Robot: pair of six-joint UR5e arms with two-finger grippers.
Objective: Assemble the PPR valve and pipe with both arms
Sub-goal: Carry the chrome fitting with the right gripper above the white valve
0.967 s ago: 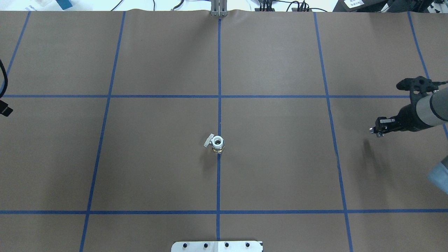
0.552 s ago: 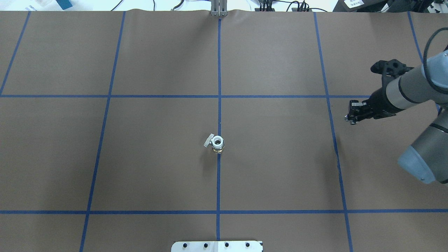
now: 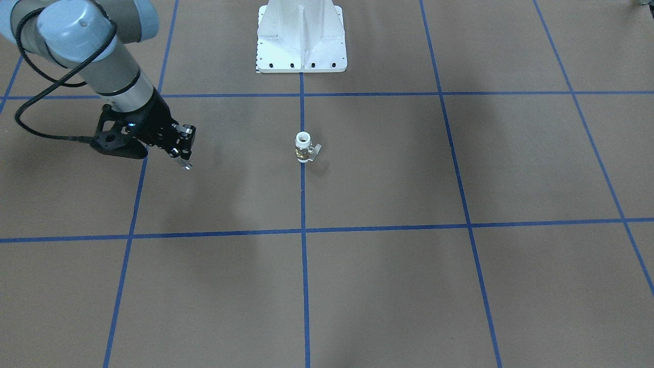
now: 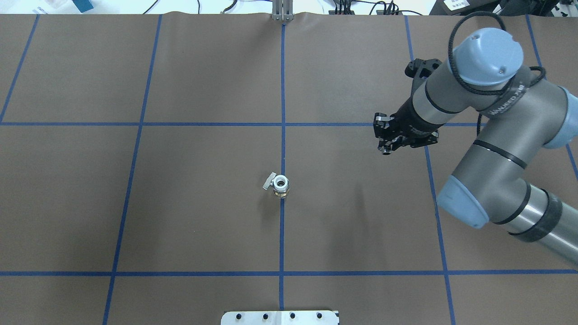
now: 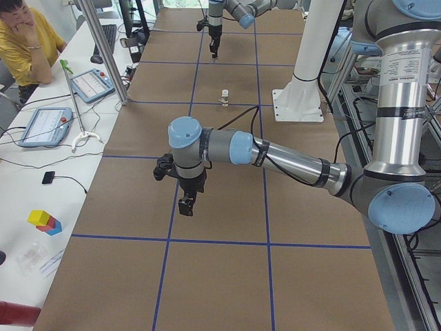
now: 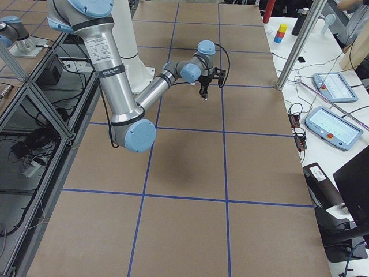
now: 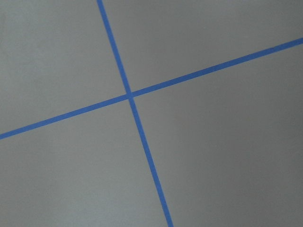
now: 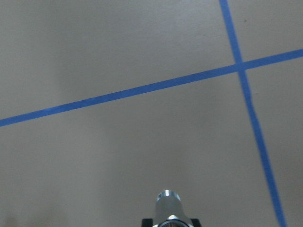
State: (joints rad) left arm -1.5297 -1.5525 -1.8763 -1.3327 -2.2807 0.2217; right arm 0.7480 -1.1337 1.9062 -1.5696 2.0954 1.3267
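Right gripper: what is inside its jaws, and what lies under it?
The right gripper holds the pipe, whose silver tip pokes out below. Under it are the brown table and blue tape lines. The pipe's upper part is hidden inside the gripper.

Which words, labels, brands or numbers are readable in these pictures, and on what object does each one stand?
No text can be read with certainty.
White letters on the black strap of the right arm: too blurred to read.
Print on the sticker of the left arm: too small.
Print on the white tag past the table edge: too small.
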